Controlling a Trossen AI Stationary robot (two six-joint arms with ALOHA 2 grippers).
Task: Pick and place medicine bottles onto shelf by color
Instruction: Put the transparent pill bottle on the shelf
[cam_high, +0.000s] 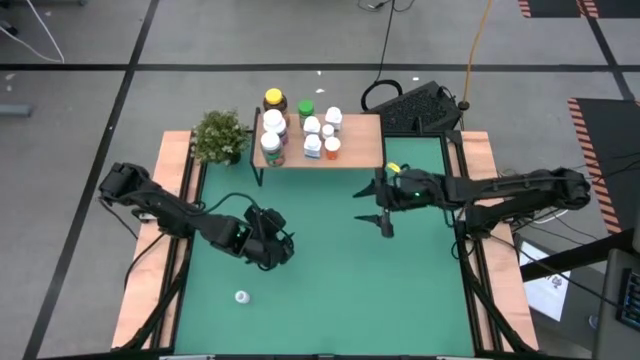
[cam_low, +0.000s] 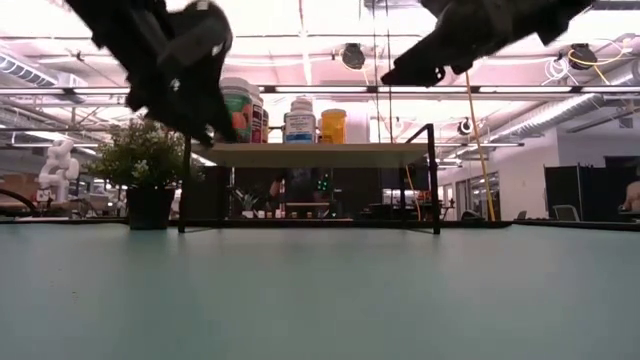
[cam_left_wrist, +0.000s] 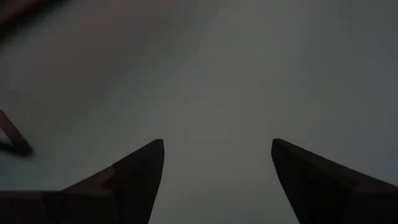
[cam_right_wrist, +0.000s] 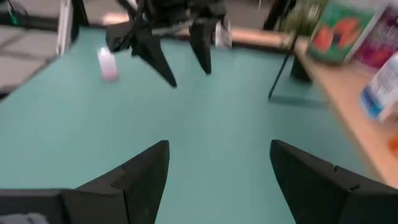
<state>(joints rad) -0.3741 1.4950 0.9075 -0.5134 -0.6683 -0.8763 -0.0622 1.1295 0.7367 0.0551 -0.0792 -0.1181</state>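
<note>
One white bottle (cam_high: 241, 296) stands alone on the table, well apart from the shelf (cam_high: 350, 150). The left gripper (cam_high: 268, 250), released and empty, is nearer, hovering between bottle and shelf; the right gripper (cam_high: 383, 205) is also released.

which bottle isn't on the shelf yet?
The small white bottle standing alone on the green table, near the front-left. All the other bottles are grouped on the shelf at the back.
</note>
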